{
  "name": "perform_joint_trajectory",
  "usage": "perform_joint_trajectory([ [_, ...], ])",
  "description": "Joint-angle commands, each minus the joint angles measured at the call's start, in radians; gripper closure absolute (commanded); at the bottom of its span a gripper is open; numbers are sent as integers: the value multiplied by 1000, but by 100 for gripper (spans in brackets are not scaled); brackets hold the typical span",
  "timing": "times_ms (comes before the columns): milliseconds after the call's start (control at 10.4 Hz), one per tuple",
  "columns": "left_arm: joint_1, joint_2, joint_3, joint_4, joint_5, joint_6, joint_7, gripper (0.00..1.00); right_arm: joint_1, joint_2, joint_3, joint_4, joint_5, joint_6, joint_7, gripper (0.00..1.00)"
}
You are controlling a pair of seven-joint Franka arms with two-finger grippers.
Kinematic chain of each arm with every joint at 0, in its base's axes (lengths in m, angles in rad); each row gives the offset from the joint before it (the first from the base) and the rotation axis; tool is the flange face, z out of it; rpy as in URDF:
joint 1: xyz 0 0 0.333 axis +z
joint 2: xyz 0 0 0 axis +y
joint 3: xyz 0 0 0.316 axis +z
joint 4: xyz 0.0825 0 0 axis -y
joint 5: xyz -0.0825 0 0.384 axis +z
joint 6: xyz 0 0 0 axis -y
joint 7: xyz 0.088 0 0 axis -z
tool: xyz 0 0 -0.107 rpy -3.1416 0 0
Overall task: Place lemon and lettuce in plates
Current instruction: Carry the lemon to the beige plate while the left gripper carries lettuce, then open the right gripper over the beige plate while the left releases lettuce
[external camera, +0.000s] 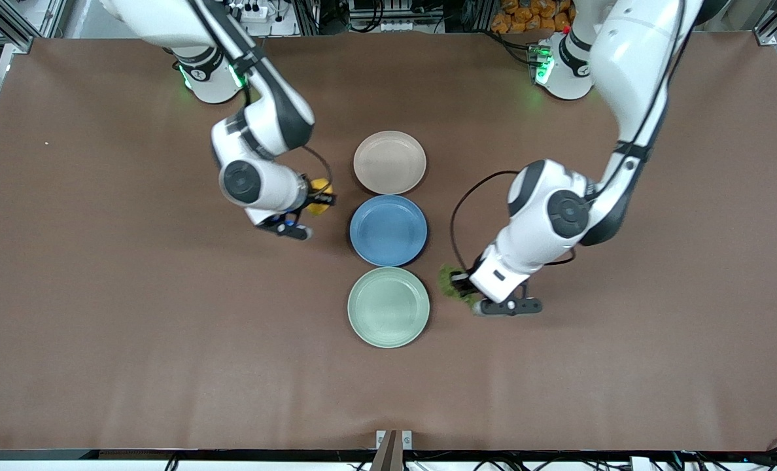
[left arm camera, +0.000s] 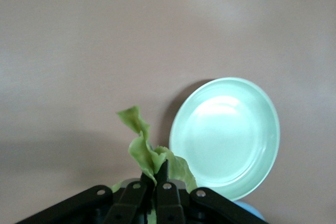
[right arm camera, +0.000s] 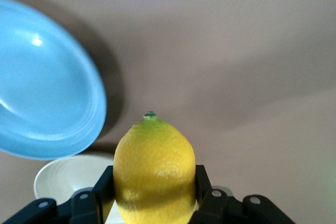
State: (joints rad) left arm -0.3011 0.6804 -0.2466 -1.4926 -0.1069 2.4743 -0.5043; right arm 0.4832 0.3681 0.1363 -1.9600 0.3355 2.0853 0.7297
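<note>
Mint plate (external camera: 388, 307): nearest the front camera of the three plates in the row at mid-desk; nothing lies in it. In my left wrist view (left arm camera: 226, 135) its rim sits close beside the leaf.
Left claw (external camera: 462, 286): mine, up over bare desk just beside the mint plate's rim, on the left arm's end; clenched on the lettuce.
Lettuce (external camera: 449, 281): pinched between my left fingers (left arm camera: 165, 200); the wrinkled leaf (left arm camera: 149, 153) sticks out past the fingertips, its tip over desk and not over the plate.
Blue plate (external camera: 388, 230): middle of the row, touching or nearly touching its neighbours; bare. Its edge shows large in my right wrist view (right arm camera: 47, 93).
Right claw (external camera: 320, 196): mine, over desk beside the gap between the blue and beige-pink plates, toward the right arm's end; grasping the lemon.
Lemon (external camera: 321, 196): held across its middle by both right fingers (right arm camera: 102, 187), pointed greenish tip (right arm camera: 150, 114) facing away from the claw.
Beige-pink plate (external camera: 389, 162): farthest from the front camera; bare. A pale rim (right arm camera: 73, 179) shows beside the lemon in my right wrist view.
Desk (external camera: 133, 327): brown surface.
Obstructions: only open desk lies between each claw and its nearest plate.
</note>
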Motion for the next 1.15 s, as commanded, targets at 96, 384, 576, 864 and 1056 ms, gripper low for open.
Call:
perform_joint_trajectory([
  [96, -50, 119, 3, 75, -57, 205, -60, 100, 128, -5, -7, 1, 124, 10, 91, 100],
  [384, -105, 186, 7, 101, -57, 297, -111, 99, 242, 41, -7, 0, 135, 145, 200, 100],
  [576, -119, 223, 10, 98, -56, 299, -114, 78, 270, 96, -6, 0, 138, 220, 211, 100],
  [864, -121, 248, 13, 94, -53, 298, -111, 19, 287, 126, -6, 1, 163, 229, 218, 85],
  [1056, -124, 236, 15, 91, -48, 295, -115, 0, 285, 126, -7, 3, 174, 229, 227, 1],
])
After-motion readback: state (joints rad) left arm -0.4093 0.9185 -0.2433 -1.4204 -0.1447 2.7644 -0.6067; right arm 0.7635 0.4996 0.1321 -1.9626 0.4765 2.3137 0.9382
